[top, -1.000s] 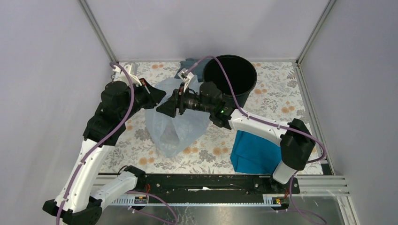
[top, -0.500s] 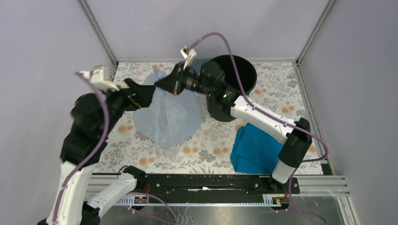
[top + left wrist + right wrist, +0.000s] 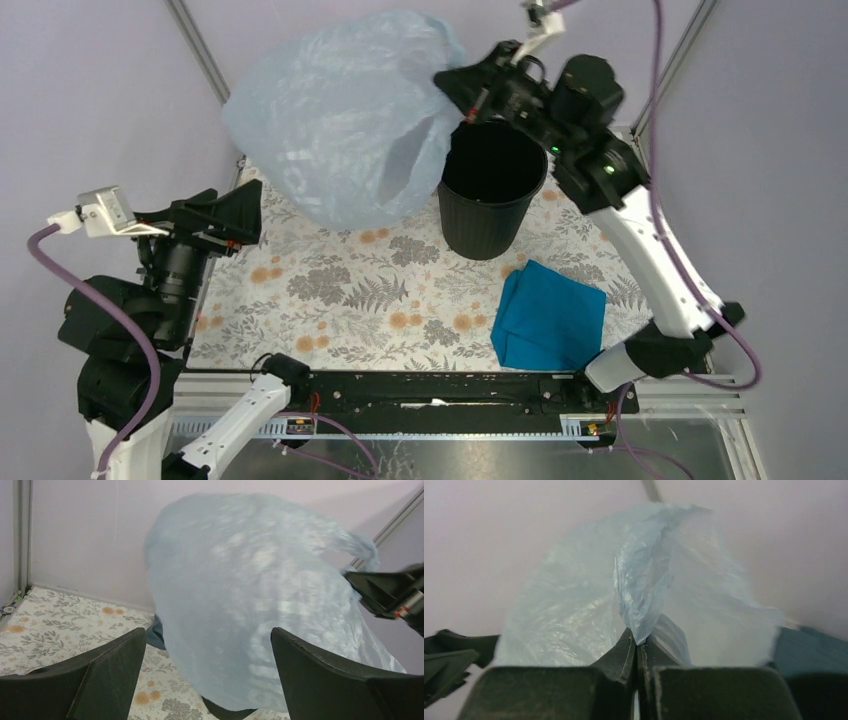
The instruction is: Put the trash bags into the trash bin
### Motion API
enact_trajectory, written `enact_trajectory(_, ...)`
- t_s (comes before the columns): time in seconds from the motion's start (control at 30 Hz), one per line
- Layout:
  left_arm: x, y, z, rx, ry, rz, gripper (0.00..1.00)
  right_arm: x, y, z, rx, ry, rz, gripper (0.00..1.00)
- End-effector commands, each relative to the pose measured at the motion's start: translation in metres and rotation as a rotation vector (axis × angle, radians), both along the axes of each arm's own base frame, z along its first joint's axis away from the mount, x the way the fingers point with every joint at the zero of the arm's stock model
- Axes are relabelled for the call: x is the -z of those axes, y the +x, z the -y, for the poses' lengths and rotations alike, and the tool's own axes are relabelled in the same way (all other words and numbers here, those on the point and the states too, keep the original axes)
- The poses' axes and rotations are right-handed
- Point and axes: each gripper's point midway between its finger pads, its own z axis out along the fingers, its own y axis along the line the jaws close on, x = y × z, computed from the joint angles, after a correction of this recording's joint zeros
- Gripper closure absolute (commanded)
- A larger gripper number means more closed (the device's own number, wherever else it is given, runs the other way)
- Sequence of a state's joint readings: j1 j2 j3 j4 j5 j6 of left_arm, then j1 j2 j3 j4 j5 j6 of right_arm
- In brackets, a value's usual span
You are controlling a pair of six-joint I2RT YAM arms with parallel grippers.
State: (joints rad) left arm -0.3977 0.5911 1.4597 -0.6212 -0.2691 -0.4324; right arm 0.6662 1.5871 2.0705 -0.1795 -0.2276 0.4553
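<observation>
1. Hanging in mid-air, the trash bag (image 3: pixel 340 120) is billowed out wide, up and to the left of the trash bin (image 3: pixel 492 215). I see none of it inside the bin, and it appears to be off the table (image 3: pixel 400 290).
2. The right gripper (image 3: pixel 452 85) is clamped fully closed on a pinched fold at the bag's edge, held high near the bin's far-left rim. Its wrist view confirms film nipped between the tips.
3. The left gripper (image 3: pixel 208 630) has its jaws spread wide and holds nothing. It is held high at the left side of the table, close to the bag and facing it.
4. The bin stands upright with its mouth unobstructed. A teal cloth (image 3: pixel 548 315) lies near it on the right, not touching.
5. Step in hand, in my judgement: carrying the bag to the bin. It is lifted, but not yet over the mouth.
6. The next move calls for swinging the right gripper rightward until the bulk hangs over the opening, then lowering. The bag looks broader than the mouth, so I expect it to drape over the rim unless it is fed in gradually.
</observation>
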Motion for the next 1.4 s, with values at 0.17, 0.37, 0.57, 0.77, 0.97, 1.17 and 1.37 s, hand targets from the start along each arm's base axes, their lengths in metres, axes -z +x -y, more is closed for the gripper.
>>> enact_trajectory(0.17,0.009,0.041,0.025,0.038,0.038,-0.033,0.01,0.030,0.026,0.141,0.466,-0.183,0.034,1.00)
enact_trajectory(0.37,0.011,0.057,0.041,0.086,0.043,-0.034,0.01,0.044,0.028,0.186,0.670,-0.293,0.038,1.00)
enact_trajectory(0.57,-0.007,0.071,0.072,0.211,0.069,0.022,0.01,0.052,0.008,0.203,0.710,-0.283,0.051,1.00)
enact_trajectory(0.77,-0.011,0.106,0.125,0.411,0.055,-0.003,0.01,0.072,0.013,0.241,0.896,-0.429,0.020,1.00)
enact_trajectory(0.97,-0.014,0.129,0.168,0.590,0.012,0.009,0.01,0.063,0.008,0.259,0.977,-0.455,0.069,1.00)
enact_trajectory(1.17,-0.022,0.147,0.212,0.701,0.048,0.036,0.01,0.069,0.015,0.271,1.050,-0.529,0.070,1.00)
enact_trajectory(1.37,0.002,0.175,0.259,0.736,0.080,-0.014,0.08,0.051,0.008,0.275,1.061,-0.503,0.121,1.00)
